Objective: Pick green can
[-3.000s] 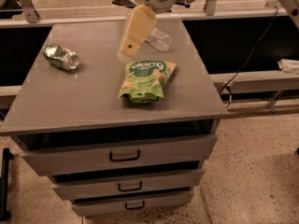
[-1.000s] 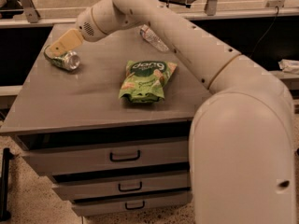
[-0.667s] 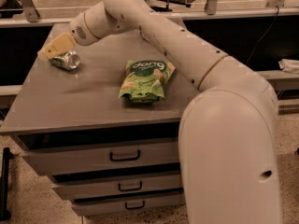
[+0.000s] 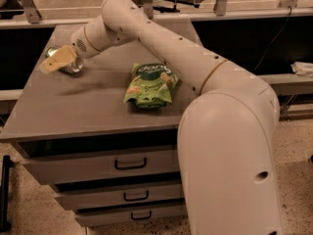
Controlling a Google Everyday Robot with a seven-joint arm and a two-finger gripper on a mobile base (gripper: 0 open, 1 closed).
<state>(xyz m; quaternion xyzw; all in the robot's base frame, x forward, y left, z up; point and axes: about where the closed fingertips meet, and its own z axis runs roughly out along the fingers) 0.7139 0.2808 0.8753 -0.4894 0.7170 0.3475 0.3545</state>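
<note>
Found the green can (image 4: 75, 67) in the upper left of the frame, lying on its side near the far left corner of the grey cabinet top (image 4: 83, 109). Saw only two parts of it: a patch of green patterned body at its upper-left end and a shiny, rounded silver metal part at its lower-right end. Lost the middle of it behind the gripper (image 4: 49, 66).

Noted the gripper as a flat, matte, tan wedge slanting down toward the frame's left edge, directly in front of the can and overlapping it in the view. Could not judge contact with the can, nor tell the gripper open or closed.

Noted a green snack bag (image 4: 149, 84) near the middle of the top: flat, crinkled and glossy, with pale lettering, well apart from the can. Made out a smooth, dull, rectangular top above three drawers (image 4: 88, 168), each with a thin dark bar among the handles (image 4: 130, 164), and a speckled floor (image 4: 296, 151) at the lower right.

Traced the arm (image 4: 161, 43) from a bulky, rounded, cream-white housing (image 4: 230, 155) filling the lower right, through a bend at centre right, then along a long smooth tube toward the upper left past the bag's far side. Followed it over a second bend at the top of the frame and down to a wrist with a small dotted grille, just beside the can.
</note>
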